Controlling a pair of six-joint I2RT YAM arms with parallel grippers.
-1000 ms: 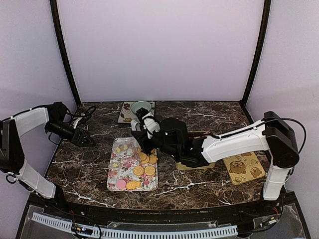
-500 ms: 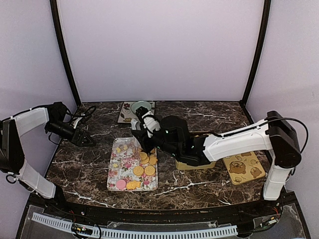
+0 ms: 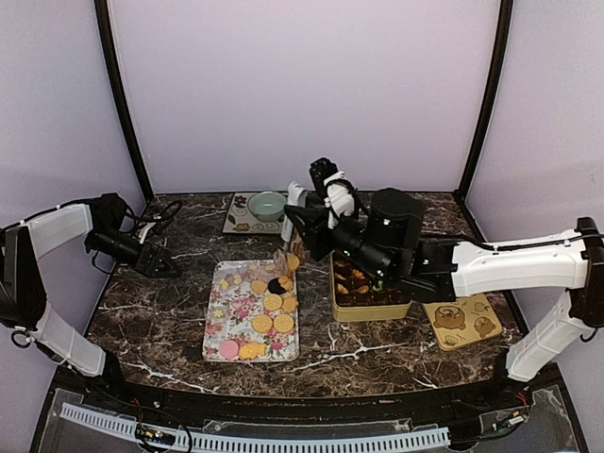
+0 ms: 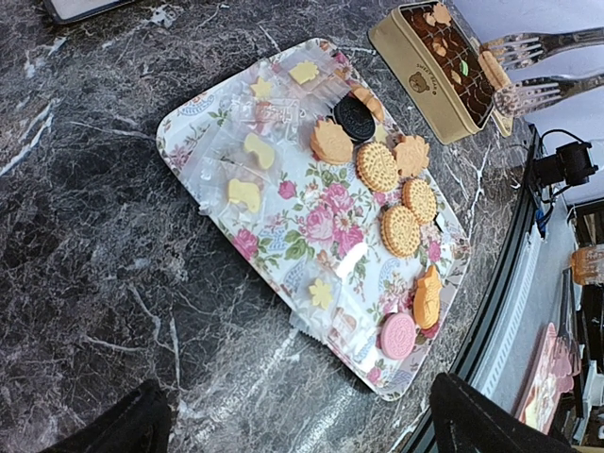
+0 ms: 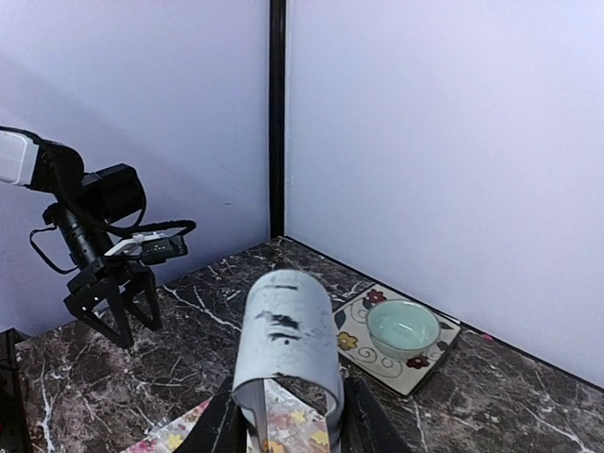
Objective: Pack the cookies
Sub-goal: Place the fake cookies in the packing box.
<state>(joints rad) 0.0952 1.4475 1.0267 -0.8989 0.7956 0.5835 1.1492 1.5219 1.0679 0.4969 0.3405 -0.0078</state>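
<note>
Golden round and flower cookies (image 3: pixel 272 311) lie on a floral tray (image 3: pixel 222 316), with one pink and one dark one. The left wrist view shows the tray (image 4: pixel 311 217), these cookies (image 4: pixel 377 165) and clear packets of small yellow cookies (image 4: pixel 245 170). My right gripper (image 3: pixel 294 226) is raised above the tray's far end, shut on a pair of tongs that holds a cookie below it (image 5: pixel 293 434). An open gold tin (image 3: pixel 368 310) with cookies inside sits right of the tray. My left gripper (image 3: pixel 159 266) is open and empty, left of the tray.
A teal bowl (image 3: pixel 267 205) stands on a flowered plate at the back, also in the right wrist view (image 5: pixel 403 328). The tin's bear-printed lid (image 3: pixel 462 319) lies right of the tin. Walls close the back and sides.
My right arm has lifted off the tray and swung up and to the right with the tongs in its fingers, uncovering the tin. The left arm has not moved.
</note>
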